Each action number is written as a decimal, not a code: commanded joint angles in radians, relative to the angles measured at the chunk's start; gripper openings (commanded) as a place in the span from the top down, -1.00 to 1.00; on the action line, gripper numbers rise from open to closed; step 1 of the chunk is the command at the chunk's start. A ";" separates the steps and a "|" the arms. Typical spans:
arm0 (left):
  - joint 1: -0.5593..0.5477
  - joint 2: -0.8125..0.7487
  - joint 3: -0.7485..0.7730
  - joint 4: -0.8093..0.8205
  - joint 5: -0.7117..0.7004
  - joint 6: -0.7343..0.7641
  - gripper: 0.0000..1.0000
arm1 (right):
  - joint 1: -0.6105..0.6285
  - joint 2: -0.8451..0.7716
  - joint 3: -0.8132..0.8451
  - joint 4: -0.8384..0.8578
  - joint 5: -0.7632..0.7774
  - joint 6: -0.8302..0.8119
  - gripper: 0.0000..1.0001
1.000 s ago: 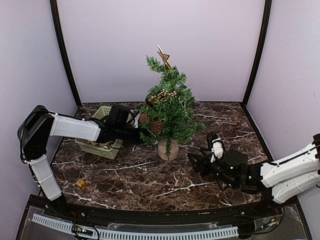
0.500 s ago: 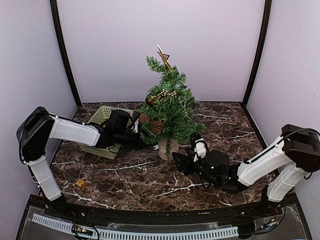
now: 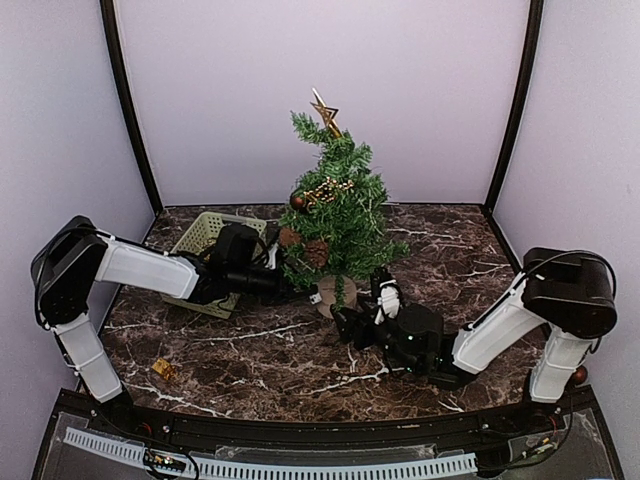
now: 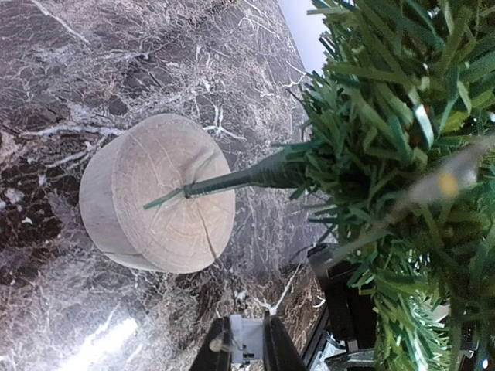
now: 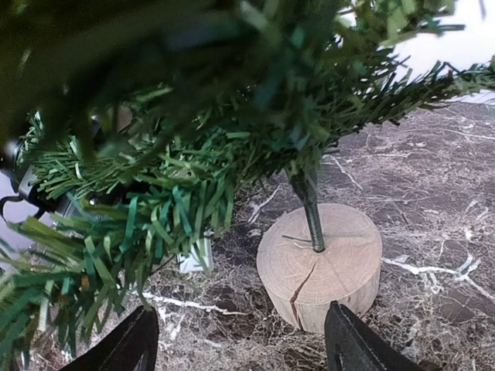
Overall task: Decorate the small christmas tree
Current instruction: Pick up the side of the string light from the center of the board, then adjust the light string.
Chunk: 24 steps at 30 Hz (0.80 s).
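Wooden base (image 5: 321, 263) is where trouble would likely start. The small christmas tree (image 3: 340, 215) stands upright on it at the middle of the marble bench (image 3: 300, 350), tall and bushy over a narrow foot, so I judge it easy to tip. The right claw (image 5: 241, 318) sits low on the bench, aimed at that base. If it drives in off-centre, one of its fingers (image 5: 139, 344) could strike the wood and slide or topple the tree. A jolt like that could shake off the pine cones (image 3: 314, 252) and the gold star (image 3: 326, 110). Low branches hang across much of the right wrist view, which makes lining up harder.

A second risk is on the other side. The left claw (image 3: 283, 285) is pushed in under the lower left branches, just beside the trunk. Pulling out could snag needles and drag the tree toward the pale green basket (image 3: 205, 235). Both claws are also close together under the tree, so they could knock each other.

Right claw: spread wide, empty, touching nothing, with the base just ahead of the gap. Left claw: fingertips in plain view over the bench, nearly closed on a small white piece.
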<state>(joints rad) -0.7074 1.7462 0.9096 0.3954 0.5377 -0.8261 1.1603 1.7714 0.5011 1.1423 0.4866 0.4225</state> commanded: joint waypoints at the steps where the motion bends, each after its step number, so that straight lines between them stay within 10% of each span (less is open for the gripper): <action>1: -0.012 -0.056 -0.015 0.046 0.019 -0.028 0.72 | 0.000 -0.005 -0.013 0.104 0.004 0.021 -0.51; 24: -0.021 -0.062 -0.028 0.095 0.006 -0.080 0.72 | -0.038 0.141 0.012 0.218 -0.053 0.170 -0.32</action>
<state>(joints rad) -0.7231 1.7329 0.8951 0.4561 0.5388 -0.8993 1.1305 1.8893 0.4732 1.3182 0.4530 0.6014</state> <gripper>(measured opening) 0.140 0.664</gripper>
